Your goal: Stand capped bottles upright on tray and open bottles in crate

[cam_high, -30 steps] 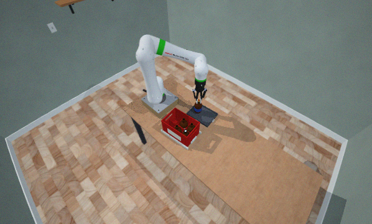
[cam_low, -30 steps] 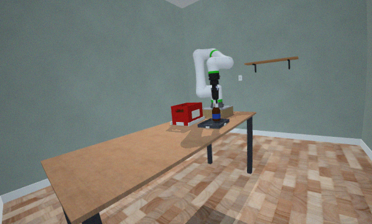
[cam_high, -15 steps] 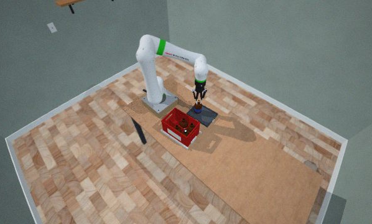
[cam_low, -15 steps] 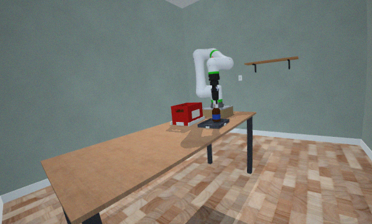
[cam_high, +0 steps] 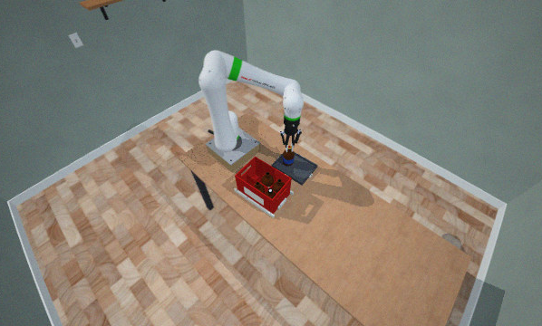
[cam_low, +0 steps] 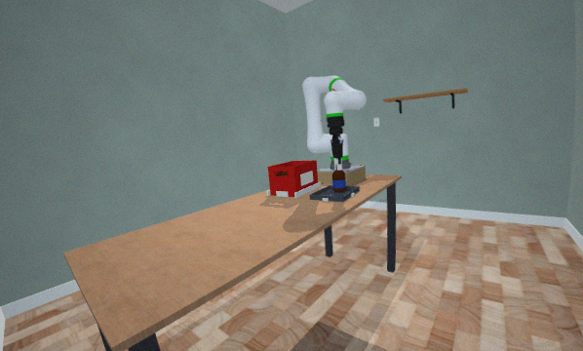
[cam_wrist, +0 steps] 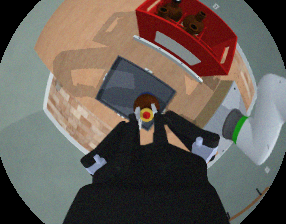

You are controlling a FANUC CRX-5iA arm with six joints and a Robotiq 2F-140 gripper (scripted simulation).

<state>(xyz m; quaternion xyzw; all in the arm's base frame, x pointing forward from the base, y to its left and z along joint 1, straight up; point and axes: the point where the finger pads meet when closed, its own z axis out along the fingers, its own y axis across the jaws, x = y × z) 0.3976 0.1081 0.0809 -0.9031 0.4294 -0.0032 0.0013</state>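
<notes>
A brown capped bottle (cam_high: 288,157) with a blue label stands upright on the dark tray (cam_high: 295,167), which lies to the right of the red crate (cam_high: 260,180). My gripper (cam_high: 291,144) points straight down and is shut on the bottle's neck, near its cap (cam_wrist: 147,115). In the exterior view the bottle (cam_low: 338,179) stands on the tray (cam_low: 333,193) under the gripper (cam_low: 337,163). The crate holds several brown bottles (cam_high: 267,179), also seen in the wrist view (cam_wrist: 182,15). One of them shows a white spot at its top (cam_high: 270,191).
The robot base (cam_high: 232,149) is behind the crate at the table's far end. The crate (cam_low: 292,177) stands close to the left of the tray. The table edge runs just beyond the tray (cam_wrist: 133,88).
</notes>
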